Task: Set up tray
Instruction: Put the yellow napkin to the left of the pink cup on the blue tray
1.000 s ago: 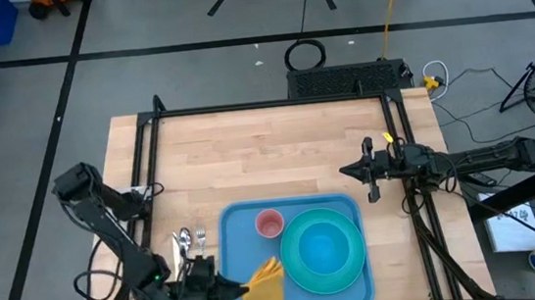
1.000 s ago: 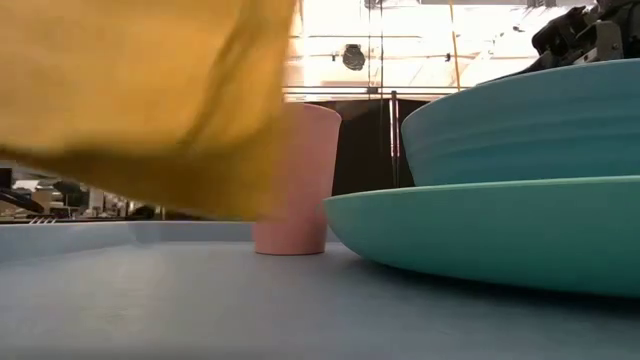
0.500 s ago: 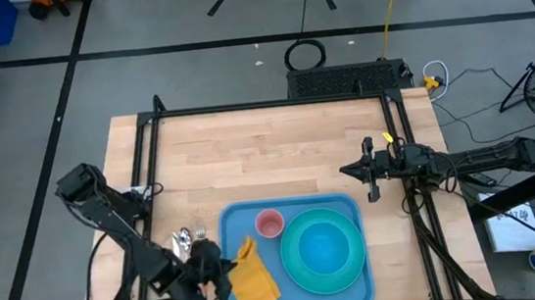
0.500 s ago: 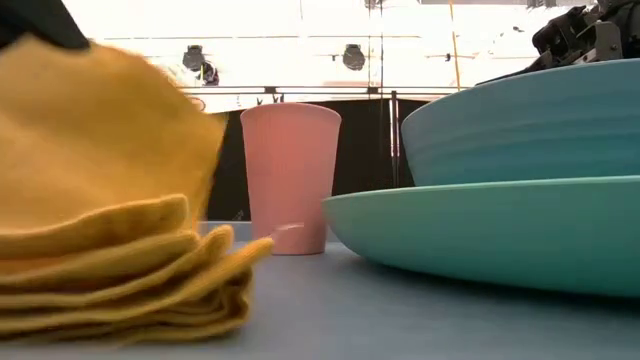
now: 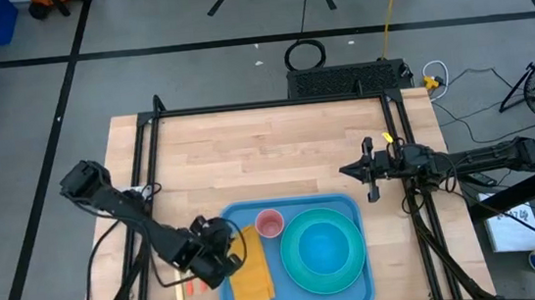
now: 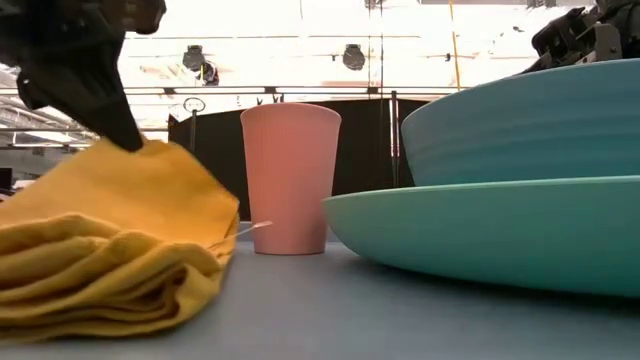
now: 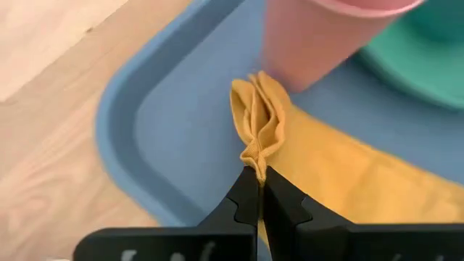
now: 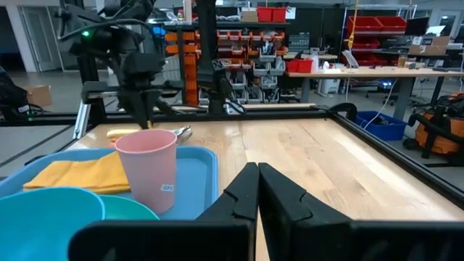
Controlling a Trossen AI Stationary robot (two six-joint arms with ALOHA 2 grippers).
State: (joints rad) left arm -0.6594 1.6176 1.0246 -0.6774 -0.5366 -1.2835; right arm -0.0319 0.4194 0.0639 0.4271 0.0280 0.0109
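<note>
The blue tray lies at the table's near edge, with a pink cup standing in it and a turquoise bowl sitting on a turquoise plate. A folded yellow napkin lies on the tray floor left of the plate. My left gripper is over the tray's left part, shut on the napkin's far end beside the cup. My right gripper is shut on nothing and hovers over bare table beyond the tray's far right corner. My left gripper pinches the napkin's bunched far end between both fingers, with several folded layers gathered there. The fingers slant down from above and from the table's left. The held end is raised a little, and the rest of the napkin lies slack on the tray floor.
Metal cutlery and small wooden and orange items lie on the table left of the tray, partly under my left arm. A black frame borders the table. Bare wood stretches beyond the tray toward the far edge.
My left gripper moved from the tray's near left corner toward the far edge and a little right, still shut on the napkin. The napkin, hanging lifted a second ago, has come down and now lies stretched out on the tray floor, with only its held end raised.
</note>
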